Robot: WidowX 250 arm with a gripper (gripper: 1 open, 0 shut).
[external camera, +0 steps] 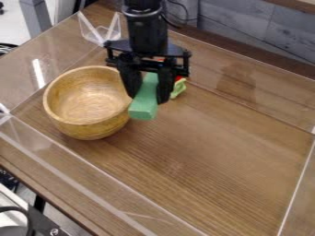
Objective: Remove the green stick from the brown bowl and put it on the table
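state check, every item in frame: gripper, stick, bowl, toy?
black robot gripper: shut on the stick, pointing down
flat green rectangular stick: held, hanging tilted just right of the bowl, clear of the table
round tan wooden bowl: upright, empty
red strawberry toy: on the wood-grain table, mostly hidden behind the gripper

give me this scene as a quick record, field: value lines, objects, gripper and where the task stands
gripper: shut on the green stick, pointing down
green stick: held hanging, tilted, just right of the bowl's rim, out of the bowl
brown bowl: on the table at left, nothing visible inside
strawberry toy: on the table behind the gripper, mostly hidden
table: wood-grain, bare area to the right and front
task stage: stick removed, not yet set down
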